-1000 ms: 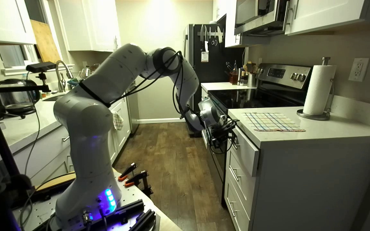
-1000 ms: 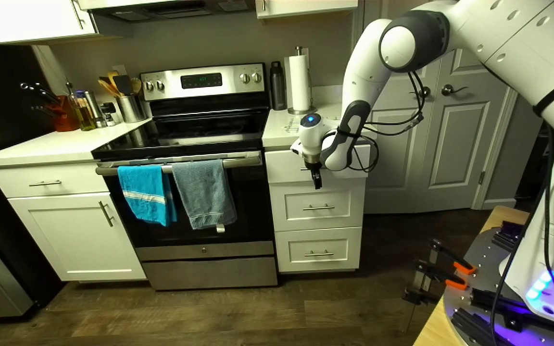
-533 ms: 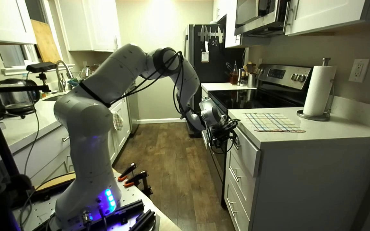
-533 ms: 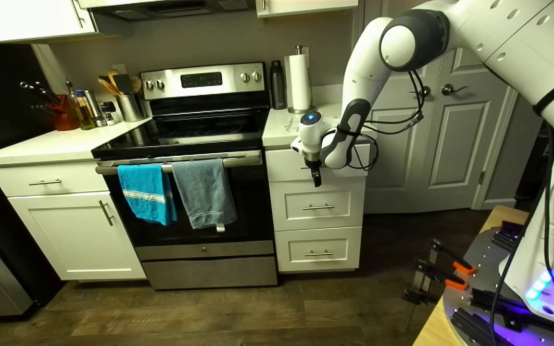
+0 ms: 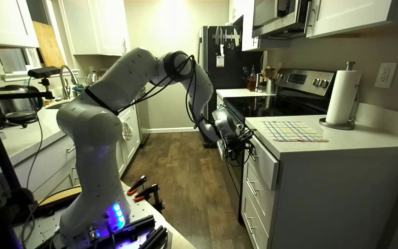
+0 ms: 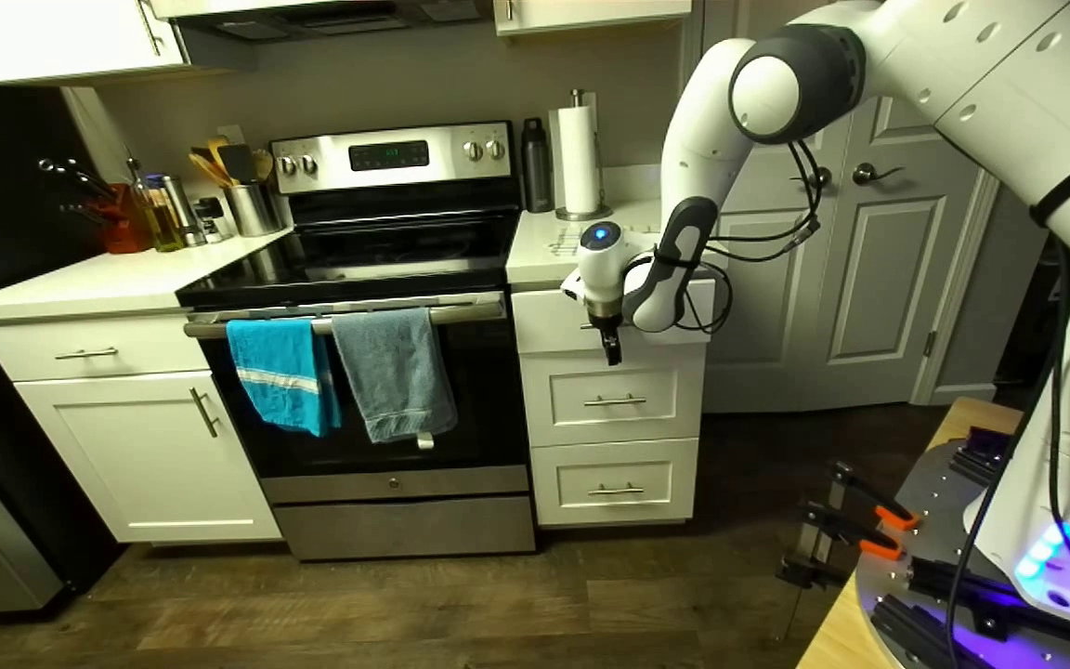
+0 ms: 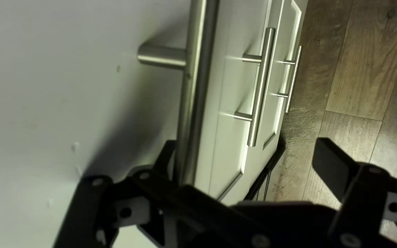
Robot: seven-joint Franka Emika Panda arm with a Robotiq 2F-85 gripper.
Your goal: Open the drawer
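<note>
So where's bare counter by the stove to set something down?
Above the drawer, the counter is bare between the checked cloth, paper towels and wall. Across the stove, the far counter's front is bare, stove to fridge; its back is crowded: knife block, bottles, utensil pot. Tight: the drawer handle, beside the open gripper.

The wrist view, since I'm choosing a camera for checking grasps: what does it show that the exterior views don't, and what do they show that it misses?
Only the wrist view: the hand clearly open, its fingers apart, one seemingly tucked between the front of the drawer and its bar handle.

Only the exterior views: the paper towel roll, the stovetop and the robot arm.

Shared: the hand itself, the drawer, part of that handle, the drawer fronts below and the wood floor.
</note>
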